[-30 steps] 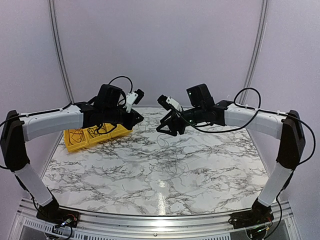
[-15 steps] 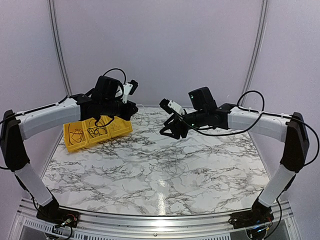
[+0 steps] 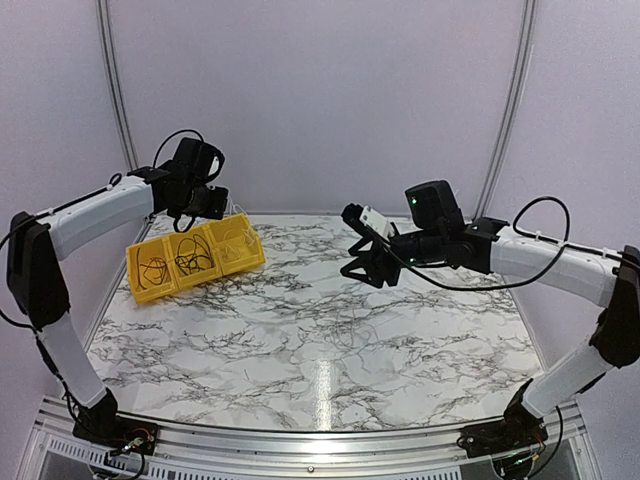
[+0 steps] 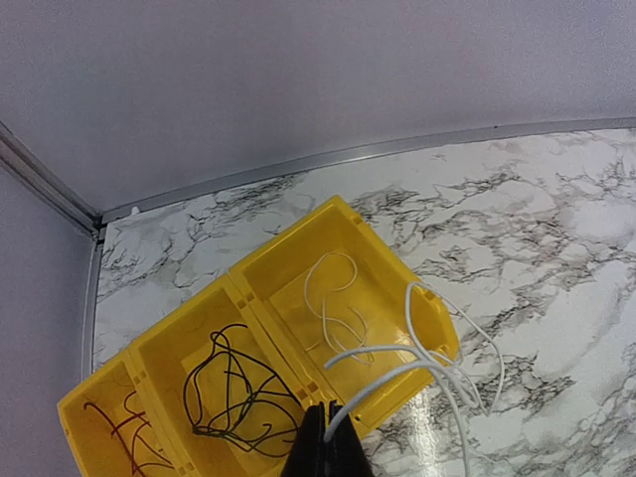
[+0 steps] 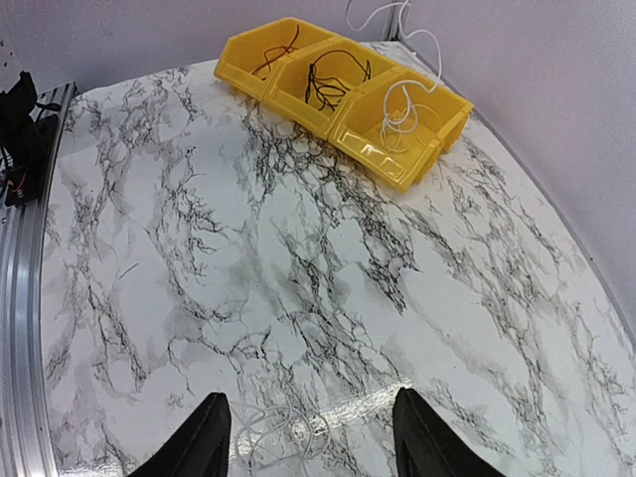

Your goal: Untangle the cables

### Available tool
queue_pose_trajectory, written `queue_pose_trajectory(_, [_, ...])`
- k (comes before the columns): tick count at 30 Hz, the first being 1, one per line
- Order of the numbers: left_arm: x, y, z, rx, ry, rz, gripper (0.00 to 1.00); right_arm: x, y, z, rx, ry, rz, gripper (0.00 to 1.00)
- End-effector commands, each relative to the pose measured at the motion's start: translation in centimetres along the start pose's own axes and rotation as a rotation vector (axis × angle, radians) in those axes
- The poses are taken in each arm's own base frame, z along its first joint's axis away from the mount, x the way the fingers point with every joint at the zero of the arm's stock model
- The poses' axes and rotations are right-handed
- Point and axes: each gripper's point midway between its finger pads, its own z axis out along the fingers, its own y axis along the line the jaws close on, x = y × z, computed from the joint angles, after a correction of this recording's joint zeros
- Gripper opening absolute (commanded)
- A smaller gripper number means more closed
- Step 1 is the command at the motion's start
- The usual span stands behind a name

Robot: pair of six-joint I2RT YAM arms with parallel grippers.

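Separation of the two arms is what has just changed. A second ago both met above the rear middle of the counter [image 3: 300, 360]. Now the left arm has swung away to the far left and the right arm has drawn back to the right.

The left fingers [image 4: 316, 452] are pinched tight on a thin white cable [image 4: 383, 376]. It loops out over the end compartment of a yellow bin [image 4: 288, 234] and trails past the bin's outer wall. White wire already lies in that compartment, though it is unclear whether this is the tail of the same cable. The middle compartment holds a black cable [image 4: 234, 393], and the far one holds a dark reddish cable [image 4: 119, 437].

The right fingers [image 5: 199, 442] are spread wide and hold nothing. Below them a faint pale cable [image 5: 283, 427] lies in a loose coil on the marble.

The white cable appears to be free of the rest and on its way into the bin. The pale coil on the counter probably remains to be sorted.
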Motion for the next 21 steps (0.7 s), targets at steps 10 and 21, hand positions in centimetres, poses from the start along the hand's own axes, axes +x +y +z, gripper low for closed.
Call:
queue_pose_trajectory(10, [2.3,4.9,8.1,-0.179,0.132,-0.107,0.16,0.3,-0.9,-1.4,0.044,0.000,-0.006,0.57])
queue_pose_trajectory(21, [2.2,4.4,6.6,-0.116,0.124,-0.158,0.40,2.9,-1.8,-1.9,0.067,0.037,0.008,0.57])
